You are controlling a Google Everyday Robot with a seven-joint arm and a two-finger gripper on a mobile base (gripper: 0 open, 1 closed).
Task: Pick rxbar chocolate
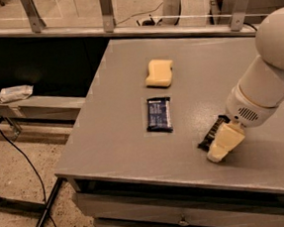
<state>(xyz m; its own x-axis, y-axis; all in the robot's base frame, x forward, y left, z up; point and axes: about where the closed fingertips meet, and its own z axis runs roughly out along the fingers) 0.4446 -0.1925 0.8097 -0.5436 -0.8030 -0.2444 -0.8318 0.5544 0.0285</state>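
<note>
Black rxbar chocolate [211, 134] lies partly beneath tool [220, 149].

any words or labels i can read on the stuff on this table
No text can be read.
rxbar chocolate: white lettering lines, too small to read.
dark blue wrapper: pale label, unreadable.
sponge: no text.
The gripper sits over the rxbar chocolate near the table's front right.

The one camera looks down at a slant from above the near edge of the bench [120, 152] toward its far edge, near enough to crop the right edge, the gripper [222, 147] low by the near edge, right.
</note>
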